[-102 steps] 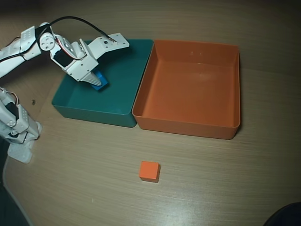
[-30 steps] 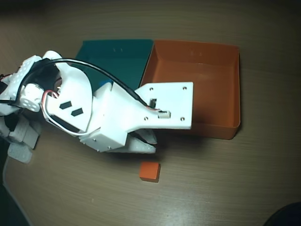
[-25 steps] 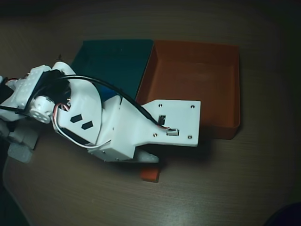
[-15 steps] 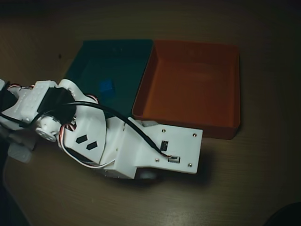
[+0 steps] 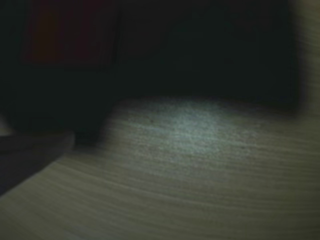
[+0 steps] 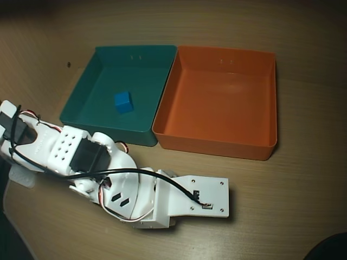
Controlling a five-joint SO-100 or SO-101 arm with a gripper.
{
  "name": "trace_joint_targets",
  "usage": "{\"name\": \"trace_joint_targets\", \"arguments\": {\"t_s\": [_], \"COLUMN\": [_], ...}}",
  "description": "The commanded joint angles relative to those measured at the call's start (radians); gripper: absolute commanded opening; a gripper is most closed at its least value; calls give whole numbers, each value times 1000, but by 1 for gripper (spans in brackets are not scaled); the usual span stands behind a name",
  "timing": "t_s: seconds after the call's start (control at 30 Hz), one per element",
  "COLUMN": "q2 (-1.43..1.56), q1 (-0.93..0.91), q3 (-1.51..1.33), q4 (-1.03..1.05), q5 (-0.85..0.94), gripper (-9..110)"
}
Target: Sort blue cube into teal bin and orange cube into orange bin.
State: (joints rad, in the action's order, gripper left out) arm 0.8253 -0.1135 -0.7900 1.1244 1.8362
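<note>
Blue cube [image 6: 123, 102] rests inside the teal bin [image 6: 81, 89], probably light, rigid, best pinched across opposite flat faces; arm's jaws hidden, state unknown

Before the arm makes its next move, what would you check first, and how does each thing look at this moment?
1. Blue cube inside teal bin: ok.
2. Orange bin empty and ready: ok, nothing lies in it.
3. Orange cube located: cannot tell; the wrist view shows only a dim reddish patch.
4. Gripper open or shut: cannot tell; the arm hides it in the overhead view.
5. Bins side by side, walls touching: ok.
6. Wrist view usable: not ok, dark and blurred.
</note>
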Motion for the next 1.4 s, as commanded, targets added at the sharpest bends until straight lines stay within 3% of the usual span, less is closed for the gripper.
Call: {"name": "trace_joint_targets", "arguments": {"t_s": [0.0,0.3,0.63,0.97,1.37], "q2": [8,-18,-37,-3,310], "q1": [-2,0,2,-3,-14], "q3": [58,58,58,75,58], "q4": [-11,-11,2,-9,2], "q5": [3,3,2,2,0], "gripper": [38,35,-7,-6,-6]}}
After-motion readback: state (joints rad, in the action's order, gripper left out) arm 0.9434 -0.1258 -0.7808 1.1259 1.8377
